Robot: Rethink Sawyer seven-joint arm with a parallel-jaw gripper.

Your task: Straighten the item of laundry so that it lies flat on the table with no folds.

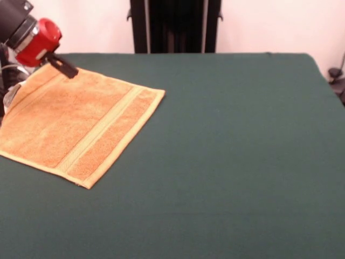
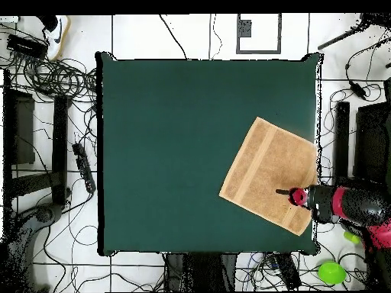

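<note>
We see the orange towel [image 1: 75, 127] spread near the left edge of the table [image 1: 226, 162] in the front view, turned askew, with no obvious fold. The claw [image 1: 64, 66] hovers over its far corner; it is shut and holds no cloth. We judge that only small smoothing remains, best done with gentle outward pulls at corners, keeping the towel on the table.

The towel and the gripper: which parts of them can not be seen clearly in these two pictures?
- Towel: front view, its left corner is cut off by the picture edge; the arm covers its far corner.
- Gripper: in the front view, clear enough to tell it is shut.
- Towel tag: not findable in either view.
</note>
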